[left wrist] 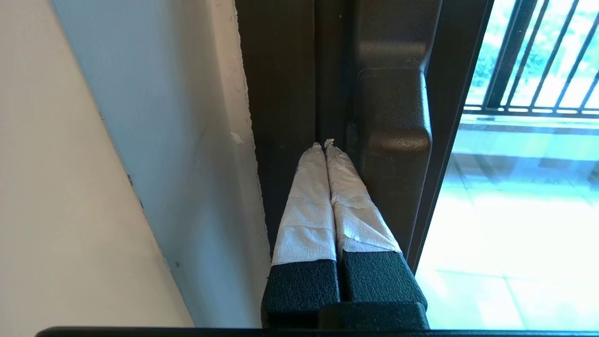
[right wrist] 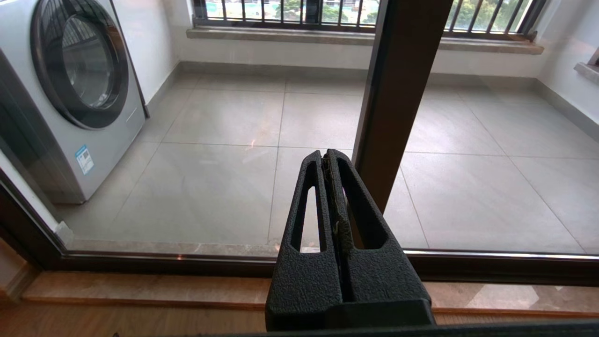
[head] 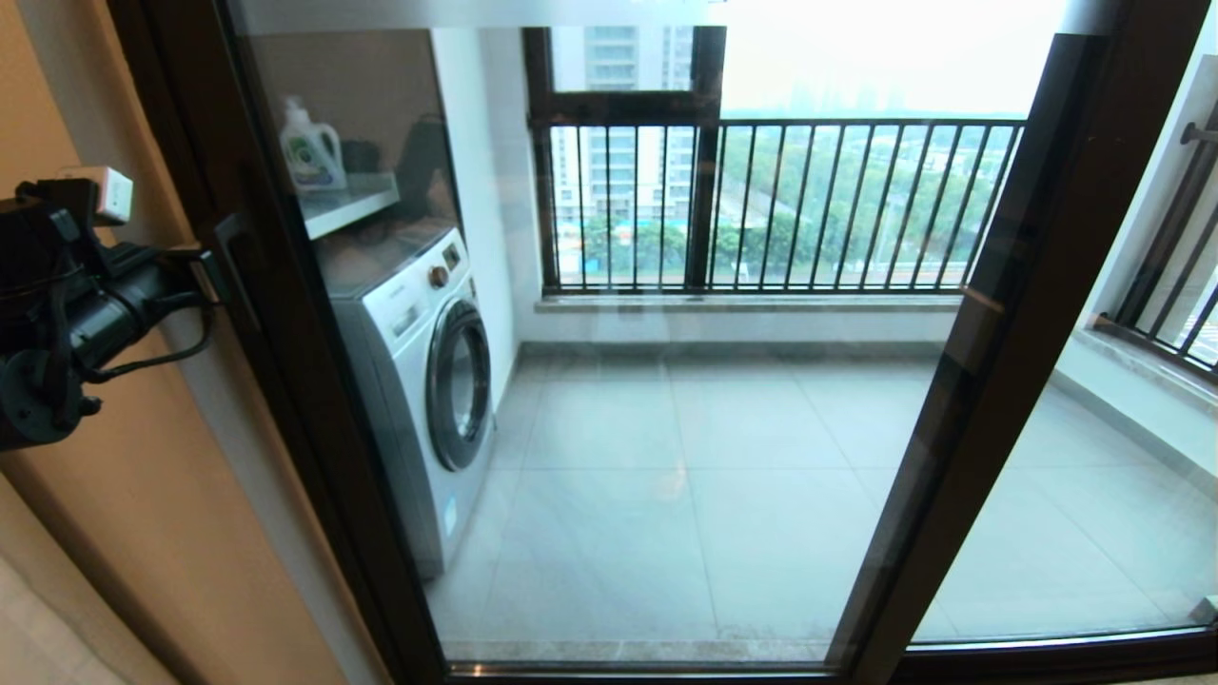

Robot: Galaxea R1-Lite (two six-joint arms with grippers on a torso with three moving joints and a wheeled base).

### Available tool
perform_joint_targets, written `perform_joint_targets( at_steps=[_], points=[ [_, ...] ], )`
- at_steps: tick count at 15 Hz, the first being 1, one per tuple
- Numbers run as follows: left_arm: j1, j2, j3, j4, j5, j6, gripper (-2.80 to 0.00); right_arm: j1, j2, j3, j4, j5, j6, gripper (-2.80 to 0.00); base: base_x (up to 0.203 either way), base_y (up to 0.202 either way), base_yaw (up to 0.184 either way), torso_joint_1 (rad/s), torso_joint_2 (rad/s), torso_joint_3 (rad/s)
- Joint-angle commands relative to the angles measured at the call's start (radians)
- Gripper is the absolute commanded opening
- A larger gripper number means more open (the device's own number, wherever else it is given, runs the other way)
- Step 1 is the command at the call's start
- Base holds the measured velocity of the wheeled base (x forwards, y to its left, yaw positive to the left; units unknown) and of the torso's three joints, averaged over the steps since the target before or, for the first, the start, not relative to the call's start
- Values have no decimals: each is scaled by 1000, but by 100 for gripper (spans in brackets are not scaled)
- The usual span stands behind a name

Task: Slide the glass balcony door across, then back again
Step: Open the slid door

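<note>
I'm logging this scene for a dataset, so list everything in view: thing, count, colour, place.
glass balcony door: one, clear pane in a dark brown frame, fills the middle of the head view.
handle: one, dark brown, on the door's left upright.
fixed glass pane: one, dark-framed, right of the door.
washing machine: one, white with a dark round door, on the balcony at left.
detergent bottle: one, white, on a shelf above the machine.
railing: one, black bars, across the far window.
floor tiles: several, grey, balcony floor.
wall: one, tan, left of the door.
left gripper: shut, white-wrapped fingers, tips beside the handle.
right gripper: shut, black, low before the glass.
</note>
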Motion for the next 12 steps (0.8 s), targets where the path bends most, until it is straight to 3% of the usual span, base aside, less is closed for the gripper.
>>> perform_joint_targets(
  at_steps=[1, 5, 12],
  points=[
    [-221, 2, 0, -5, 4, 0, -280, 0, 1, 0, 0, 1, 0, -280, 0, 0, 0, 0, 0, 0],
    [-208, 2, 9, -5, 7, 0, -280, 0, 1, 0, 0, 1, 0, -280, 0, 0, 0, 0, 0, 0],
    [-98, 11, -8, -6, 1, -1, -280, 0, 1, 0, 1, 1, 0, -280, 0, 0, 0, 0, 0, 0]
  ],
)
